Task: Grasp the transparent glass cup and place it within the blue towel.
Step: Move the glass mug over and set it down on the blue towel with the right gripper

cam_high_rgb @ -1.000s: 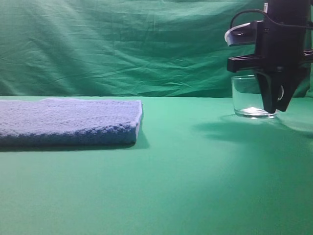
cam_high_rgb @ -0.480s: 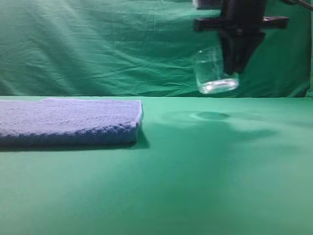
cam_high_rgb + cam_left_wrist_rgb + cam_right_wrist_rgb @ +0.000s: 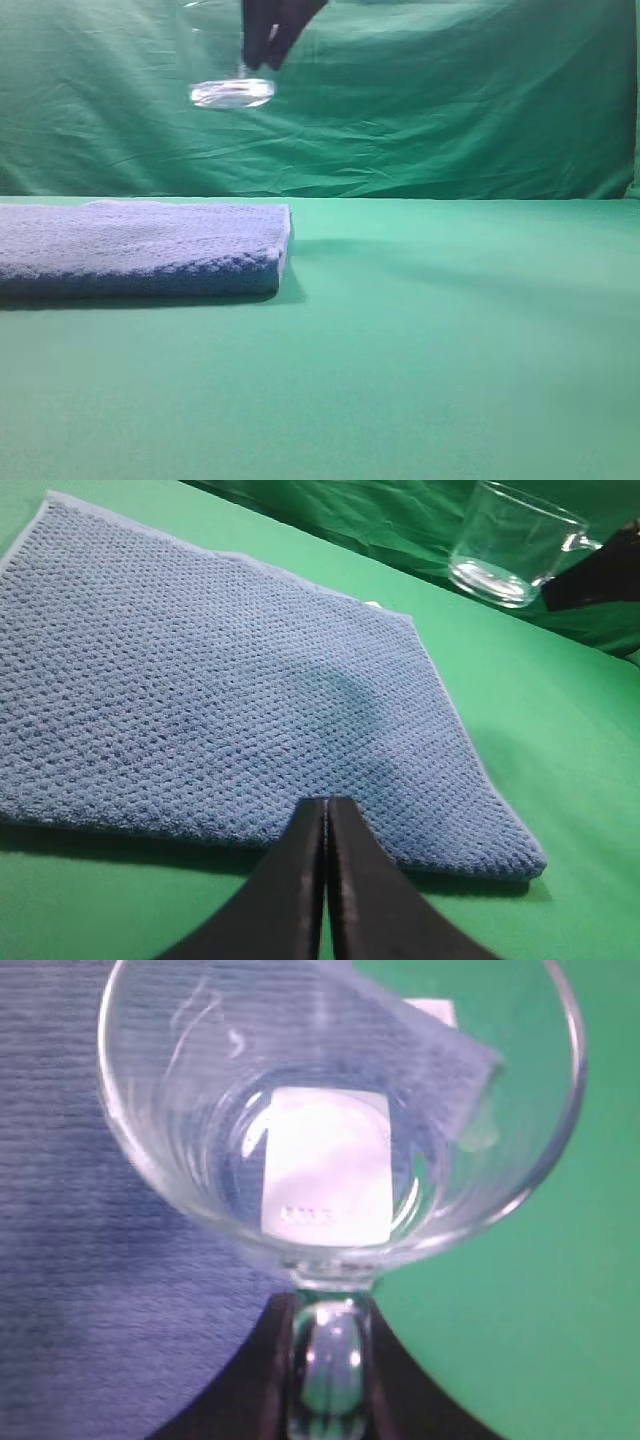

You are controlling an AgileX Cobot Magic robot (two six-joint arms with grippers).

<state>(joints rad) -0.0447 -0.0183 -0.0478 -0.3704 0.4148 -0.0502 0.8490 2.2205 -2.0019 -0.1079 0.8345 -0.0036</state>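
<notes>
The transparent glass cup (image 3: 225, 70) hangs high in the air above the right part of the blue towel (image 3: 140, 245), held by its handle in my right gripper (image 3: 268, 40), which is shut on it. In the right wrist view the cup (image 3: 340, 1110) fills the frame, its handle (image 3: 330, 1360) clamped between the dark fingers, with the towel (image 3: 90, 1260) below on the left. In the left wrist view the cup (image 3: 510, 545) floats beyond the towel's (image 3: 220, 690) far right corner. My left gripper (image 3: 327, 815) is shut and empty over the towel's near edge.
The table (image 3: 430, 350) is covered in green cloth, and a green cloth backdrop (image 3: 450, 110) hangs behind it. The towel lies at the left of the table.
My right gripper has lifted the cup off the table at the right and carried it up and left, to above the towel's right end. The towel has not moved.
</notes>
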